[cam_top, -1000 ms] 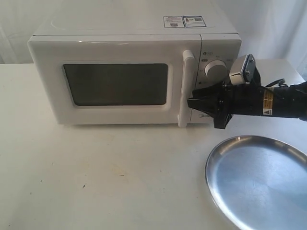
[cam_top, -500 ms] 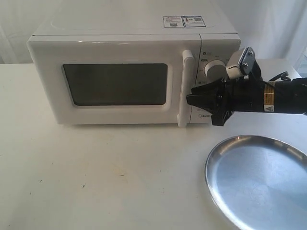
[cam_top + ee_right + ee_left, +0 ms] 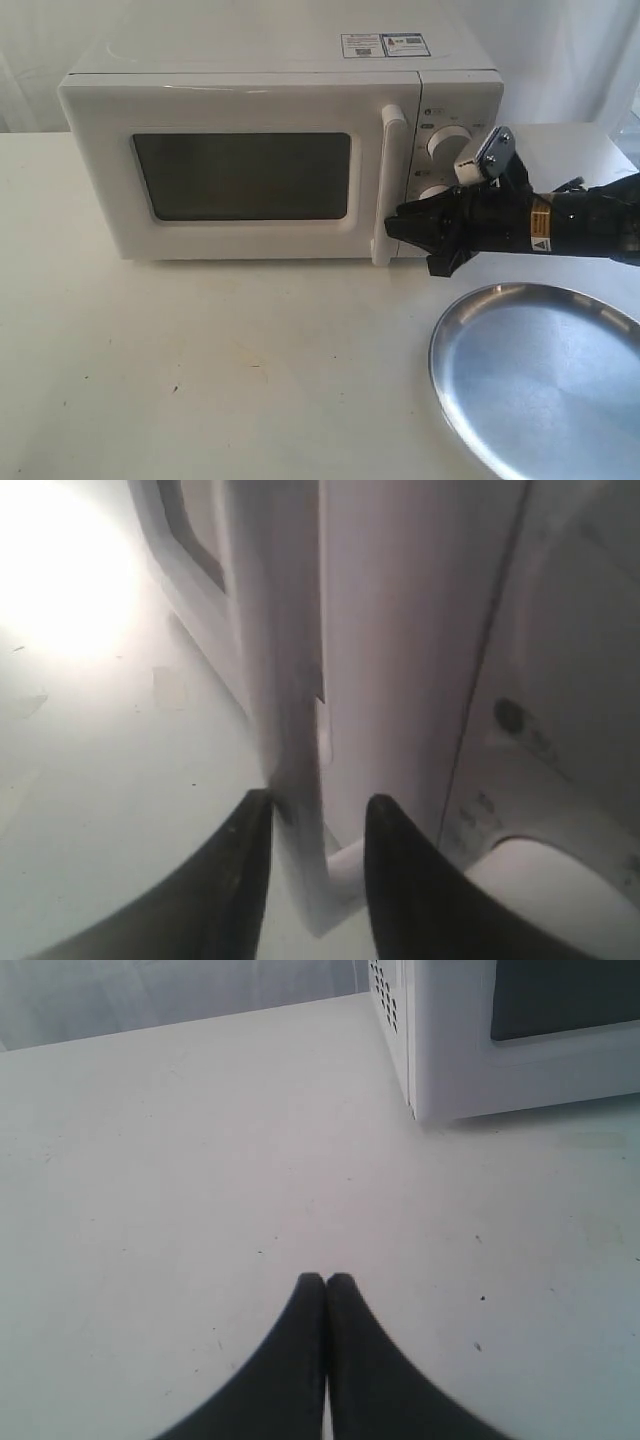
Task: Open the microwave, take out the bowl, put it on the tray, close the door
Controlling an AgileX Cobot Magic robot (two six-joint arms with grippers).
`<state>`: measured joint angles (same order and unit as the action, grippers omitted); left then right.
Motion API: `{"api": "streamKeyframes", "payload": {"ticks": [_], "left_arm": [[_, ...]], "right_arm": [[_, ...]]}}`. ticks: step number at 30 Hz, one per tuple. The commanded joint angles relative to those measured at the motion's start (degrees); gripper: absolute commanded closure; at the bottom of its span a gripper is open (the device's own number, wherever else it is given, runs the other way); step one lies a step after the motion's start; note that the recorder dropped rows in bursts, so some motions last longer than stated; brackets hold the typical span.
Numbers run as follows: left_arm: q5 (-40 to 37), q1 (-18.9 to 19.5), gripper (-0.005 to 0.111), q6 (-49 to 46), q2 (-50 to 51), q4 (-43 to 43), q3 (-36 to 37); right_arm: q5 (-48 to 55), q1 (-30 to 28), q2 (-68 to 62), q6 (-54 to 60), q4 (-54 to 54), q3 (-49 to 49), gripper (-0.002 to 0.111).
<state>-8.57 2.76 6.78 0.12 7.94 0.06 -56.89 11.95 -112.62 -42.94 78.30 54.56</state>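
Dropping lower, the right gripper [image 3: 392, 222] straddles the door handle [image 3: 391, 150], jaws parted, clear only in its wrist view; left gripper [image 3: 326, 1282] closed.

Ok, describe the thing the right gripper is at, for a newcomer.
Find the white microwave. On its door, just right of the dark window, runs the vertical bar handle, long and straight, unlike the round dials beside it.

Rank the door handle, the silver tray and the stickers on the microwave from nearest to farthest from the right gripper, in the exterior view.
1. The door handle, straddled by the right gripper.
2. The silver tray, on the table, lower right.
3. The stickers, up on the microwave's top.
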Motion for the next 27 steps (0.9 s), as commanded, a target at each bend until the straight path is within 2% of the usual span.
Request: {"api": "streamKeyframes", "payload": {"ticks": [1,13,27], "left_arm": [[0.0,0.0,0.107,0.4,-0.1,-0.2,-0.1],[0.0,0.0,0.107,0.4,-0.1,-0.2,-0.1],[0.0,0.0,0.107,0.4,-0.1,-0.2,-0.1]], "right_arm": [[-7.1,1.2,-2.4,1.4,-0.7,2.7,0.078],[-9.4,2.0,5.5,0.7,1.2,2.9,0.078],[-3.3,10.6,2.5,4.2,-2.1,5.0,0.079]]}}
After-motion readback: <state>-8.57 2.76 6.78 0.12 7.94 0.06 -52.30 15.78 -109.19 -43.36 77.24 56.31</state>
